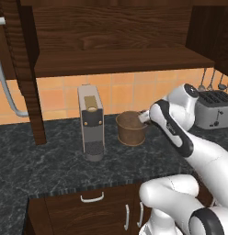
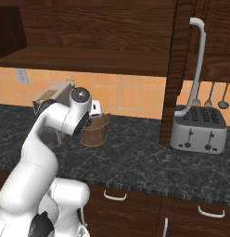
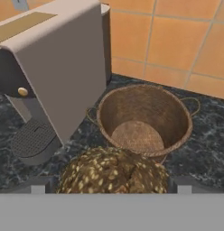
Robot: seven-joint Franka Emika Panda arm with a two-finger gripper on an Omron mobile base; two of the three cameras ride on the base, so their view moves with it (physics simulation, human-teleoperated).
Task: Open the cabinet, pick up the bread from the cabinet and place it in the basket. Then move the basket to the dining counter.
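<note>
The round woven basket (image 1: 131, 128) (image 2: 95, 131) (image 3: 145, 119) stands empty on the black granite counter, right of the coffee machine. My gripper (image 1: 142, 117) (image 3: 111, 187) hangs just beside the basket's rim, a little above it, shut on the seeded brown bread (image 3: 114, 173). The bread sits at the near edge of the hand view, short of the basket's opening. The wall cabinet (image 1: 120, 59) (image 2: 89, 58) stands open, its wooden shelf bare, with its doors (image 1: 24, 69) (image 2: 179, 69) swung out. The dining counter is out of view.
A grey coffee machine (image 1: 91, 121) (image 3: 55, 67) stands close to the basket's left. A silver toaster (image 1: 212, 109) (image 2: 199, 130) sits to the right under hanging utensils (image 2: 209, 99). The open right door and its bar handle (image 2: 196, 65) jut out over the counter.
</note>
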